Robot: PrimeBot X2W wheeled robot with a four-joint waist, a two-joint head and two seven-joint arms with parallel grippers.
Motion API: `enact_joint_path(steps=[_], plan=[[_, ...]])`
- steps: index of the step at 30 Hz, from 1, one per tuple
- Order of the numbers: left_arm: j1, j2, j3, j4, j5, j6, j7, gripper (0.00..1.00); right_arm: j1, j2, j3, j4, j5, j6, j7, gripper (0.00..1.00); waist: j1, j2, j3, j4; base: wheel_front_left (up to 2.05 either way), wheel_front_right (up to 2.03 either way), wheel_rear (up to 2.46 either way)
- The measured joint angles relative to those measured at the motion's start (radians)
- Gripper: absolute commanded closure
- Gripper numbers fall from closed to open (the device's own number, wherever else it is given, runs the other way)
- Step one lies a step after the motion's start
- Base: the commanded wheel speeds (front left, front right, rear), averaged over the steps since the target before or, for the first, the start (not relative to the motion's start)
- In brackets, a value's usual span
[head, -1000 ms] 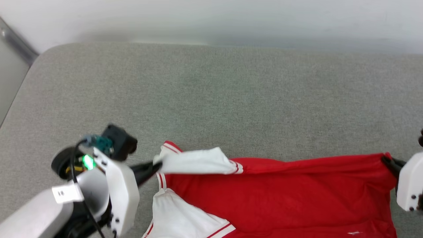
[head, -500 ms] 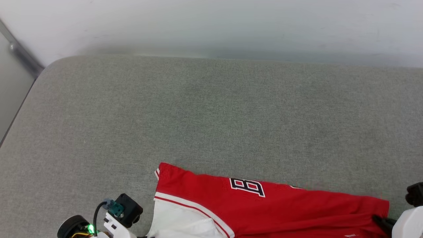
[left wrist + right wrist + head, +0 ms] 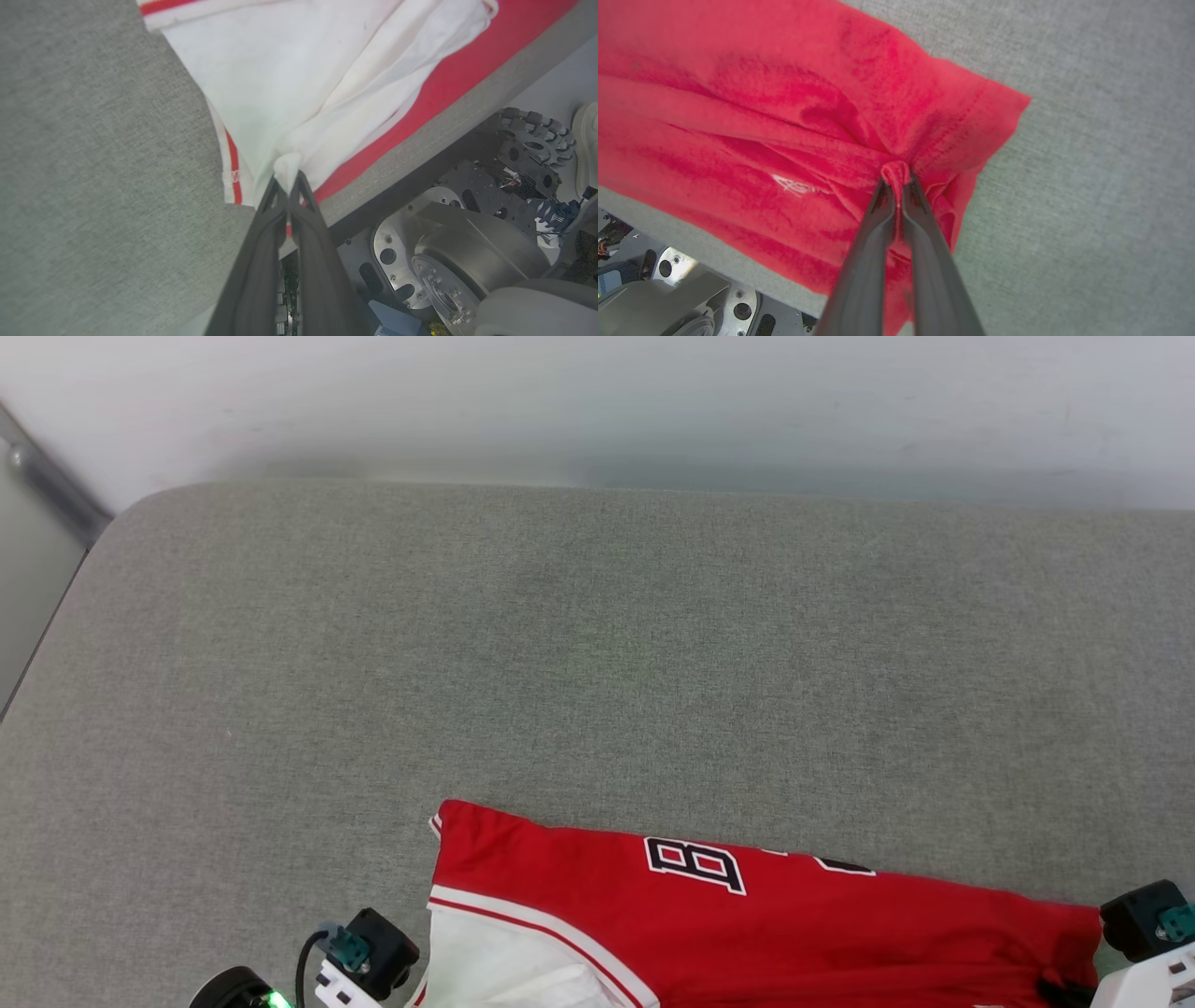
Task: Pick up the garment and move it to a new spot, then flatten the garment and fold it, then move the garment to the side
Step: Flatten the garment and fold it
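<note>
Gripping the garment at two points, I have both tools clamped on cloth. The left gripper pinches a small tuck of the white side panel, just beside the red-and-white striped trim. The right gripper pinches a bunched nub of red fabric near a stitched hem corner. Each pair of fingers is pressed together with only the fold of cloth between them.

The jersey lies on the grey padded surface at its near edge, spread between my two arms. Part of the black lettering faces up in the head view. In the left wrist view its red edge runs along the near lip of the surface, above the robot's base.

I judge this fabric thin, light and limp. It will sag between the grips and wrinkle wherever tension is uneven, and it could slide out of such small pinches if I tug hard. It has no stiffness of its own, so only a wide spread between the two holds will draw it taut. For flattening, corners and hems look like the best places to hold, since the stitched edges give the fingers something thicker to bite.
</note>
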Motion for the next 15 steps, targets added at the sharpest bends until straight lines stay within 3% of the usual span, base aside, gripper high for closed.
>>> enact_joint_path(steps=[3, 4, 5, 6, 12, 15], plan=[[0.0, -0.015, -0.007, 0.02, 0.003, -0.005, -0.011, 1.0, -0.015, -0.019, 0.034, 0.016, -0.003, 0.0, -0.022, 1.0, 0.0, 0.0, 0.001, -0.001, 0.0, 0.0, 0.0], [0.0, -0.019, -0.008, 0.028, 0.007, -0.007, -0.019, 0.74, -0.017, -0.021, 0.041, 0.023, -0.002, 0.0, -0.026, 0.73, 0.0, 0.0, 0.001, -0.001, 0.0, 0.0, 0.0], [-0.001, -0.023, -0.008, 0.035, 0.009, -0.007, -0.023, 0.27, -0.02, -0.022, 0.045, 0.029, 0.002, 0.0, -0.033, 0.11, 0.0, 0.0, -0.001, -0.001, 0.0, 0.0, 0.0], [-0.002, -0.025, -0.009, 0.043, 0.017, -0.004, -0.029, 0.0, -0.022, -0.021, 0.047, 0.035, 0.005, 0.0, -0.044, 0.0, 0.0, 0.0, -0.002, -0.001, 0.0, 0.0, 0.0], [-0.002, -0.053, 0.003, 0.066, 0.025, 0.005, -0.095, 0.0, -0.032, -0.026, 0.051, 0.028, 0.035, 0.0, -0.058, 0.0, 0.0, 0.0, -0.021, -0.004, 0.0, 0.0, 0.0], [-0.002, -0.079, 0.048, 0.06, 0.011, 0.031, -0.166, 0.0, -0.041, -0.011, 0.011, -0.002, 0.069, 0.0, -0.077, 0.0, 0.0, 0.0, -0.04, -0.007, 0.0, 0.0, 0.0]])
